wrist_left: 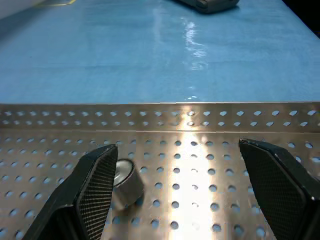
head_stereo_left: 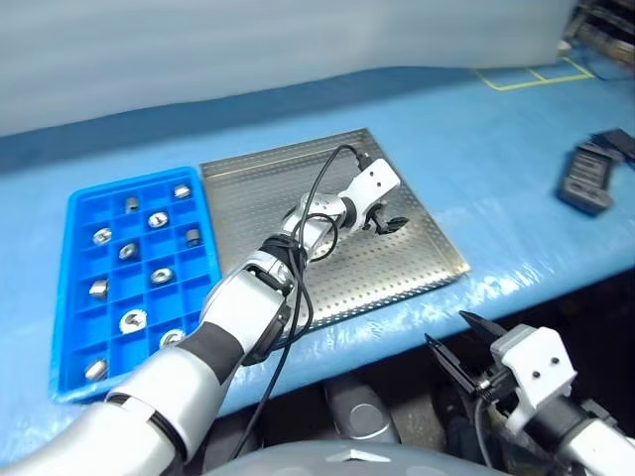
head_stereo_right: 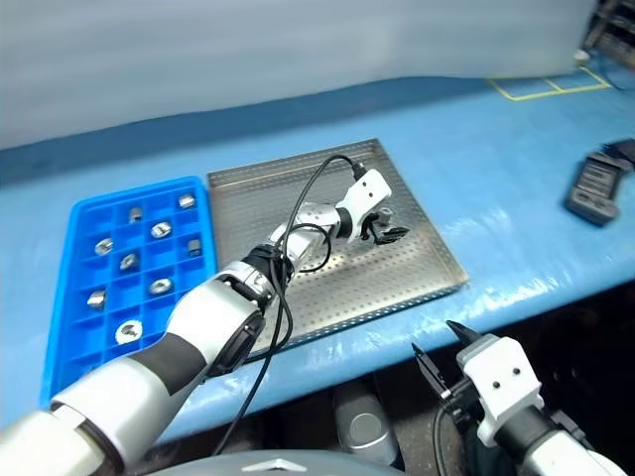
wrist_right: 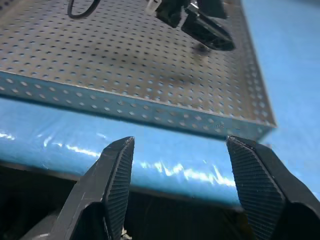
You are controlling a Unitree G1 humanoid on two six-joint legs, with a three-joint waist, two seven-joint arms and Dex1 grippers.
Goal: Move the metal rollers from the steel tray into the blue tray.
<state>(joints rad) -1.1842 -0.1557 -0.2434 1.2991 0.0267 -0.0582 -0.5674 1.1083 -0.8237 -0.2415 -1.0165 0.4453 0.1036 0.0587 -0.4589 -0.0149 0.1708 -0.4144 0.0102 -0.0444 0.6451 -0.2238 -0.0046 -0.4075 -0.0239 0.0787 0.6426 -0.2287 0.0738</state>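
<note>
Hovering wide-fingered over the steel tray (head_stereo_left: 417, 248), the left gripper (wrist_left: 185, 185) had one metal roller (wrist_left: 125, 181) below it, nearer one finger (wrist_left: 97, 192); an off-centre close risked knocking it rolling away.

Left gripper (head_stereo_left: 389, 224) hovers over steel tray (head_stereo_left: 298, 178); rollers (head_stereo_left: 131, 320) fill blue tray (head_stereo_left: 74, 297).

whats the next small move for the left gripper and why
Probably ease the left gripper sideways to centre it on the roller, then close. Its fingers stand open over the steel tray, and the roller is on the tray floor, nearer one finger, not centred between them.
</note>
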